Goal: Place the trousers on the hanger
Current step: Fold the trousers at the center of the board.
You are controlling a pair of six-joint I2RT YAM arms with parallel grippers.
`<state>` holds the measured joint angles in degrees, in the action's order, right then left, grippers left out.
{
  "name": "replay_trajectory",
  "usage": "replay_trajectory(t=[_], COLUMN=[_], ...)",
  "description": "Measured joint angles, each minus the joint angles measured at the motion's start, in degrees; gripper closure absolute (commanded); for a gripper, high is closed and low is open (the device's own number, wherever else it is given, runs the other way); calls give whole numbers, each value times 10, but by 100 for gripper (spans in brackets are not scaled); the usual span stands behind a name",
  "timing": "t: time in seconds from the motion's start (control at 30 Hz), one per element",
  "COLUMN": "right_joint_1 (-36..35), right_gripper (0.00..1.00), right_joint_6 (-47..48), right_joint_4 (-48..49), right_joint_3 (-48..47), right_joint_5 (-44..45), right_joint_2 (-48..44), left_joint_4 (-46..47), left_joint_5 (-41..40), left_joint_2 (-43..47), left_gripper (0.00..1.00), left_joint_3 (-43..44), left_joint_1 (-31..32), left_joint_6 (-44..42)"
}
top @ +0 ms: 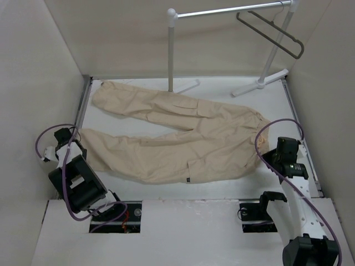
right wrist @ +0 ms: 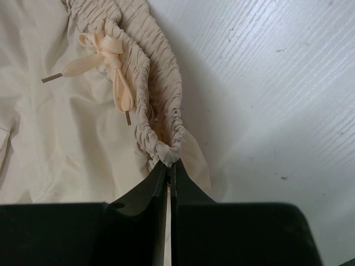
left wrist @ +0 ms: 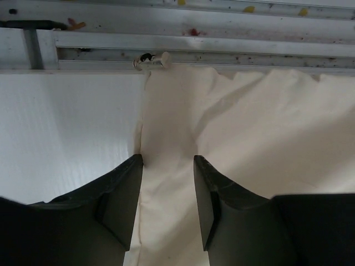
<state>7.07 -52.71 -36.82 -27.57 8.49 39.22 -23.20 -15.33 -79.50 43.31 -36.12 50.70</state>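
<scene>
Overhead: trousers [top: 188,138] flat on desk [top: 244,102]. Wrist views alone show right claw [right wrist: 169,164] clenched on waistband [right wrist: 162,105], left claw [left wrist: 168,162] parted astride leg end [left wrist: 166,111].

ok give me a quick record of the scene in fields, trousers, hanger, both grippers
trousers: spread flat on the table, leg ends to the left, waist to the right
hanger: hanging on the white rack at the far right, nothing on it
left gripper: open, jaws apart over cloth at the end of the near leg
right gripper: shut on the elastic waistband
drawstring: tied in a bow
task state: trousers not yet on the hanger
</scene>
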Motion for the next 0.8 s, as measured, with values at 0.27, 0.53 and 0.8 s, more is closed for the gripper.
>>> replay_trajectory(t=[0.27,0.53,0.8], right_joint_1=[12,31,4], right_gripper=[97,100,100], right_joint_6=[0,-2,-19], right_joint_4=[9,-7,-130], right_joint_3=[-2,-3,-64], right_joint_5=[-2,0,23], right_joint_2=[16,-14,-126], left_joint_4=[77,14,-131], left_joint_5=[17,10,-64], left_joint_2=[10,62,134], left_gripper=[82,100,100], left_joint_3=[-59,-38,165], left_joint_1=[-12,-3,34], left_joint_6=[7,9,10])
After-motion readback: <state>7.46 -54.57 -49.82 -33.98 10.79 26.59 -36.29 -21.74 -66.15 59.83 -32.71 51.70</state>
